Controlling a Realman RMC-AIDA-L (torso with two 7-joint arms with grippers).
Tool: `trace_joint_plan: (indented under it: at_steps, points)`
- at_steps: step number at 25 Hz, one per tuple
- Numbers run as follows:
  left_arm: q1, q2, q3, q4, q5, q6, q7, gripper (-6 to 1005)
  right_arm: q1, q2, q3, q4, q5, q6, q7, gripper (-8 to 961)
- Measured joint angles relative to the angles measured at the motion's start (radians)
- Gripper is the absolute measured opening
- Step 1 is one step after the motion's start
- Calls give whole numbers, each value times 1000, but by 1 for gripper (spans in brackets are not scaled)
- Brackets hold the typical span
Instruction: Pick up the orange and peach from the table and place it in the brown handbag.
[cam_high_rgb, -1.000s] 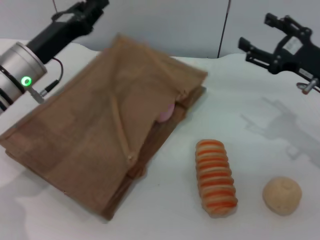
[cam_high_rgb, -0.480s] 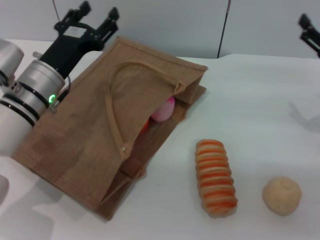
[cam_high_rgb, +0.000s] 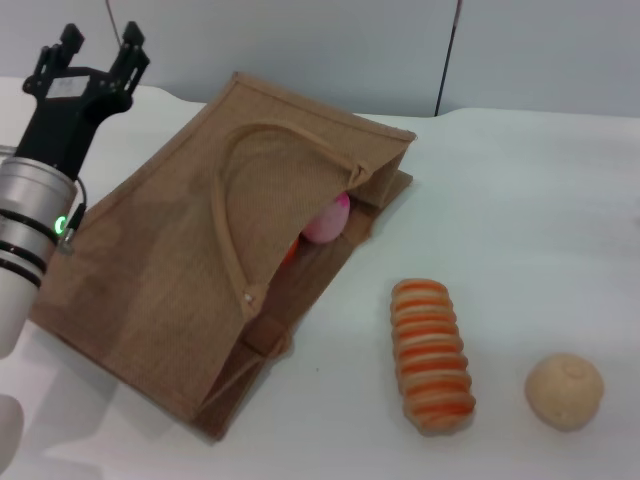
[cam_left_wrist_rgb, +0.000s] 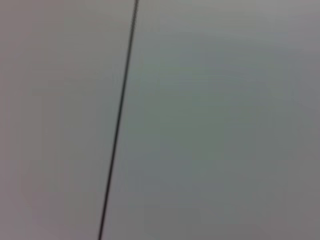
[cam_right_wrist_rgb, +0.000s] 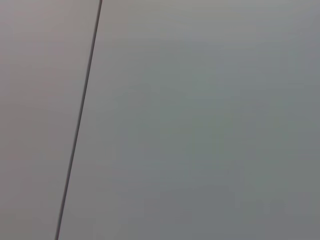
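Two fruits: both sit inside the bag mouth in my head view.
Brown handbag (cam_high_rgb: 190, 250): lying flat on the white table (cam_high_rgb: 520, 200), on the left half of my head view, mouth facing the centre of the table. One looped handle (cam_high_rgb: 232, 215) arcs across its upper face.
Peach (cam_high_rgb: 328, 222): pale pink with a magenta edge, just inside the bag opening, partly covered by the burlap flap.
Orange (cam_high_rgb: 291, 250): I see only a thin orange-red sliver in the mouth, just beside the peach and deeper under the flap.
Striped roll (cam_high_rgb: 431, 354): beige and orange ridges, lying on the table well clear of the bag, towards the near edge.
Beige ball (cam_high_rgb: 564, 390): matte tan, on the table near the striped roll, on the side away from the bag, not touching it.
Left gripper (cam_high_rgb: 88, 62): raised at the far left corner, beyond the bag's far edge, fingers spread apart with nothing between them; it touches neither bag nor fruit.
Left wrist view: shows only a grey wall panel (cam_left_wrist_rgb: 215, 120) with a dark seam.
Right gripper: not visible from my head view.
Right wrist view: same sort of grey wall (cam_right_wrist_rgb: 200, 120) with a seam, no table or objects.
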Motion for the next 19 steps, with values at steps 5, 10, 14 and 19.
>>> trace_joint_plan:
  at_steps: [5,10,14,19]
  points:
    - [3,1,1,-1,-10,-5,-1,774,-3,0,0,1,3,3,2,879]
    - [3,1,3,-3,-11,-5,-1,774,-3,-1,0,2,3,10,2,879]
    - [2,1,4,-5,-11,-5,-1,774,-3,-1,0,3,3,11,2,879]
    - [0,2,4,-9,-12,-5,-1,774,-2,-1,0,3,4,11,2,879]
